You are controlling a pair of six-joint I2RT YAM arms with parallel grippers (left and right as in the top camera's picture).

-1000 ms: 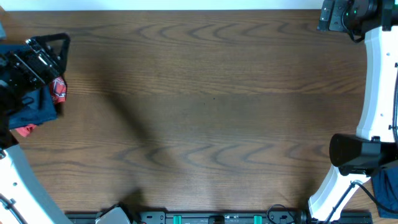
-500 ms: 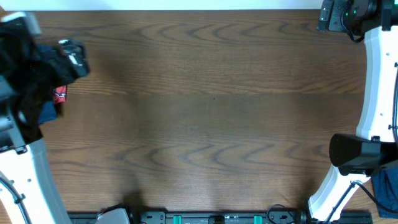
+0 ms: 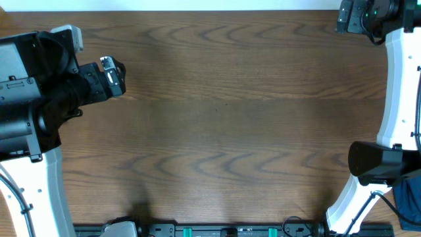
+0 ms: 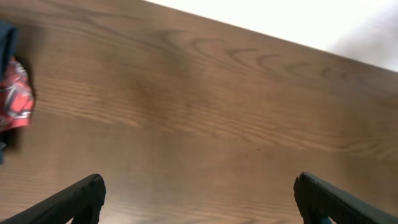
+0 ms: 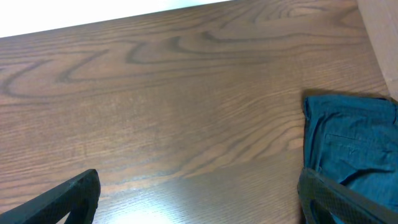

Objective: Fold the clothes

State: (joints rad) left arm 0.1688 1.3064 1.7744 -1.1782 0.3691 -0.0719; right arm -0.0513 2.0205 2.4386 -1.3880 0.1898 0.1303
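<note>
A blue folded garment (image 5: 351, 140) of the clothes lies on the table to the right of my right gripper (image 5: 199, 200), partly behind its right finger (image 5: 339, 199). In the overhead view, blue cloth (image 3: 409, 197) shows at the lower right edge. My right gripper (image 3: 348, 16) stands open at the far right corner, holding nothing. My left gripper (image 3: 110, 74) points out over bare wood near the left edge, also open and not holding anything (image 4: 199, 202). A sliver of dark blue cloth (image 4: 5, 37) shows at the left wrist view's left edge. My left arm hides the left pile from overhead.
A red patterned cloth (image 4: 13, 93) lies beside the dark blue sliver at the left. The wooden table (image 3: 223, 125) stretches between both arms. A white wall edge runs along the table's far side (image 4: 280, 18). Green-marked equipment (image 3: 217, 230) lines the front edge.
My left arm has swung away from the cloth pile at the left edge toward the table's middle, and its body now covers that pile from overhead. The right arm has not moved.
</note>
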